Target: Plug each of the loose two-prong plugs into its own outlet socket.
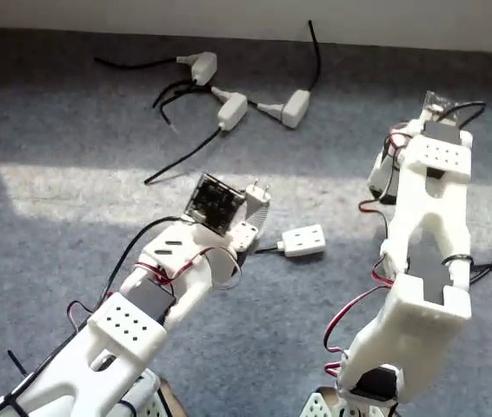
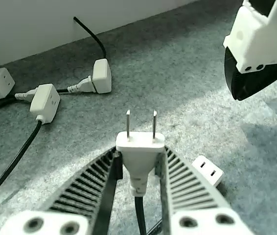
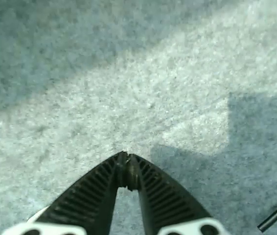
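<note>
Grey carpet below; left pincer clamps white plug (2 prongs forward); right pincer closed.

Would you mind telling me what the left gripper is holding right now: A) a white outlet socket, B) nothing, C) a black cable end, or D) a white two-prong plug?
D: the left wrist view shows the left gripper shut on the body of a white two-prong plug, prongs pointing away from it.

Grey carpet surface — pale wall along far edge, sunlit band crossing carpet.
</note>
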`<action>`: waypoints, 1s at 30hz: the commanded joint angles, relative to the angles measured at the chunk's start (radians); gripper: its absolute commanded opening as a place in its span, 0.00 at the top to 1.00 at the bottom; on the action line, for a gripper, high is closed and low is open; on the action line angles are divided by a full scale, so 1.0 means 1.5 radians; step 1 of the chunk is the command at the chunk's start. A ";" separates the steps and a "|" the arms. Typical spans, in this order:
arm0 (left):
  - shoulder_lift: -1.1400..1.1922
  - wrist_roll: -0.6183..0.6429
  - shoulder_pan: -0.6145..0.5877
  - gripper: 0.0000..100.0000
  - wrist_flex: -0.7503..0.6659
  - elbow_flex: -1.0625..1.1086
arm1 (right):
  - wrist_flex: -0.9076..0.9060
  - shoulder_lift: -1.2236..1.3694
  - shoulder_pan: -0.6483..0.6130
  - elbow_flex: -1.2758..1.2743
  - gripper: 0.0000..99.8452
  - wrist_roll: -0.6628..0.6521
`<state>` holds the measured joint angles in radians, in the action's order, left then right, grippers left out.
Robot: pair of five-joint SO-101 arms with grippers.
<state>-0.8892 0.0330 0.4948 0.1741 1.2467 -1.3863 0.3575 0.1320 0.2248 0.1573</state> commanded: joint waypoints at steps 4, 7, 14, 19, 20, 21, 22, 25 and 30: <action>-0.008 0.173 -0.078 0.99 -0.176 -0.011 | -0.138 -0.024 -0.053 0.167 0.99 0.006; -0.008 0.199 -0.060 0.99 -0.184 -0.011 | -0.184 -0.065 -0.076 0.203 0.99 0.003; -0.007 0.193 0.004 0.99 -0.188 0.019 | -0.226 -0.242 -0.126 0.182 0.99 0.003; -0.007 0.113 0.044 0.99 -0.188 0.022 | -0.220 -0.388 -0.164 0.093 0.99 0.001; -0.007 0.111 0.051 0.99 -0.188 0.022 | -0.219 -0.416 -0.172 0.076 0.99 0.000; -0.007 0.110 0.056 0.99 -0.189 0.022 | -0.219 -0.442 -0.178 0.060 0.99 -0.017; -0.007 0.110 0.064 0.99 -0.189 0.019 | -0.220 -0.467 -0.190 0.042 0.99 -0.049; -0.007 0.109 0.073 0.99 -0.189 0.016 | -0.221 -0.547 -0.221 -0.014 0.99 -0.111; -0.007 0.108 0.069 0.99 -0.237 0.021 | -0.219 -0.665 -0.299 -0.057 0.99 -0.115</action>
<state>-0.8892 0.2094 0.5854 -0.1189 1.2850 -1.7024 -0.5355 -0.2394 0.1450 0.0023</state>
